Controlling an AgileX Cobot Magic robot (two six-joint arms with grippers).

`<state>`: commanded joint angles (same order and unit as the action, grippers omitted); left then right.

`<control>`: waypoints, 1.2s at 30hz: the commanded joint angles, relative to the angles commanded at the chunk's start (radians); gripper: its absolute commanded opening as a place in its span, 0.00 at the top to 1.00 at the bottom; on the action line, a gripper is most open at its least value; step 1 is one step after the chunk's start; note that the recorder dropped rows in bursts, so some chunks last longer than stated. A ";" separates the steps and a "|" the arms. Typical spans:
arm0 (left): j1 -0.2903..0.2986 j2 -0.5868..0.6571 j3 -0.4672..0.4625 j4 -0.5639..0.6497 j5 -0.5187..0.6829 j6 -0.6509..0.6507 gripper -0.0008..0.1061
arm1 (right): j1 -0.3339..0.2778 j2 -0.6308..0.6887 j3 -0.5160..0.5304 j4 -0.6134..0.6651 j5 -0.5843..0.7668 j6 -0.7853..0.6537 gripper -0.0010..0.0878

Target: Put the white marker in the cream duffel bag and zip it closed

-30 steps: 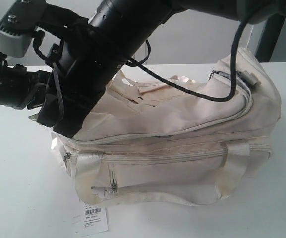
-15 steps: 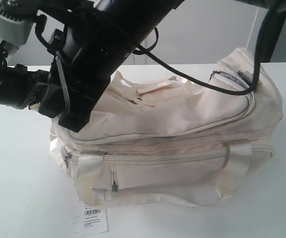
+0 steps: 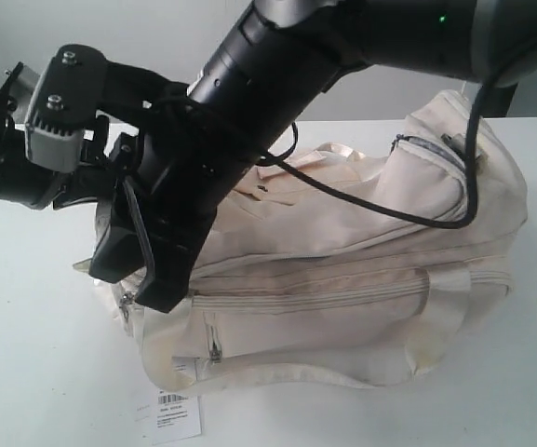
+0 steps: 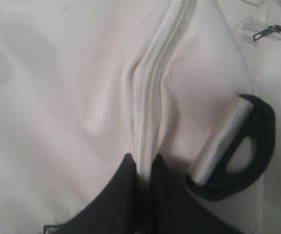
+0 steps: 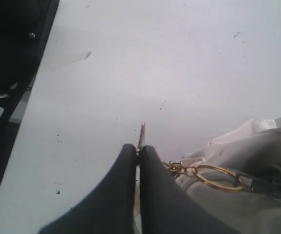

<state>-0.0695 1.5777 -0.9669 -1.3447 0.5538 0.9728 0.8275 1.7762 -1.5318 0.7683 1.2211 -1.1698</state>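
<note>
The cream duffel bag (image 3: 342,307) lies on its side on the white table (image 3: 35,354), and its curved top zipper (image 4: 147,97) reads as closed along the stretch that shows. In the left wrist view this zipper seems to run straight out from between the fingers of the left pincer (image 4: 142,168), whose jaws are shut on nothing. Just beside that pincer, a black plastic loop (image 4: 257,146) carries a pale strap. At the bag's end, the right pincer (image 5: 138,148), reaching across from the far side, is pressed tight on a thin metal pull tab (image 5: 141,130) that sticks out past its fingertips. A gold ring (image 5: 213,176) hangs just beside those tips, linked toward the bag's fabric. Below this pincer, off the bag's lower edge, a white barcode tag (image 3: 170,414) lies flat on the table.
</note>
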 joint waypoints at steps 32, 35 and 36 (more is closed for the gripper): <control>0.037 -0.032 0.000 0.001 -0.010 -0.007 0.36 | -0.002 -0.004 -0.002 -0.166 -0.160 0.005 0.99; 0.037 -0.053 -0.007 0.001 -0.028 -0.004 0.36 | -0.002 -0.004 -0.002 -0.166 -0.176 -0.005 0.99; 0.037 -0.053 -0.012 0.003 -0.028 -0.004 0.36 | -0.002 -0.004 -0.002 -0.164 -0.183 -0.009 0.99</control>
<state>-0.0325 1.5247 -0.9794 -1.3417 0.5255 0.9684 0.8257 1.7717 -1.5337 0.6042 1.0383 -1.1790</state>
